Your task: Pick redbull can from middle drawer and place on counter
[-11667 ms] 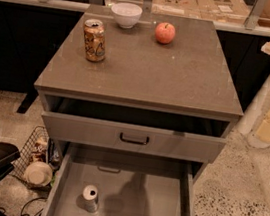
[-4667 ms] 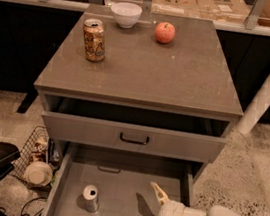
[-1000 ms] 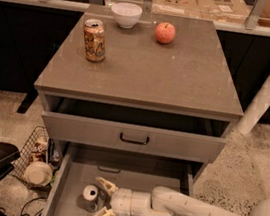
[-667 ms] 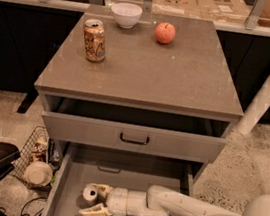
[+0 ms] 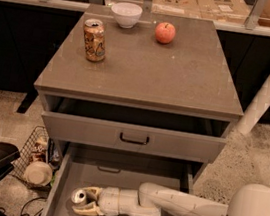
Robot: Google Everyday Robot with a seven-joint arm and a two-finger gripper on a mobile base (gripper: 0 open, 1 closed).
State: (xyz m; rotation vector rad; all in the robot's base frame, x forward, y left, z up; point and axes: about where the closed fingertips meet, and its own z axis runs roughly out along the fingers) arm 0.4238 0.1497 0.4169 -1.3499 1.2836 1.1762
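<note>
The redbull can (image 5: 79, 196), slim and silver with a shiny round top, sits at the left of the open middle drawer (image 5: 120, 179), tipped so its top faces up and left. My gripper (image 5: 84, 200) reaches in from the right along the drawer floor. Its two cream fingers (image 5: 90, 191) close around the can from behind and in front. The grey-brown counter (image 5: 150, 72) lies above, at the top of the cabinet.
On the counter stand an orange-gold patterned can (image 5: 94, 39), a white bowl (image 5: 126, 14) and a red apple (image 5: 165, 32). The upper drawer (image 5: 133, 138) with a dark handle is partly open above the middle one. A wire basket (image 5: 36, 158) stands on the floor at left.
My gripper has moved left across the drawer floor to the can, and its fingers have closed in around it. The can now leans over.
</note>
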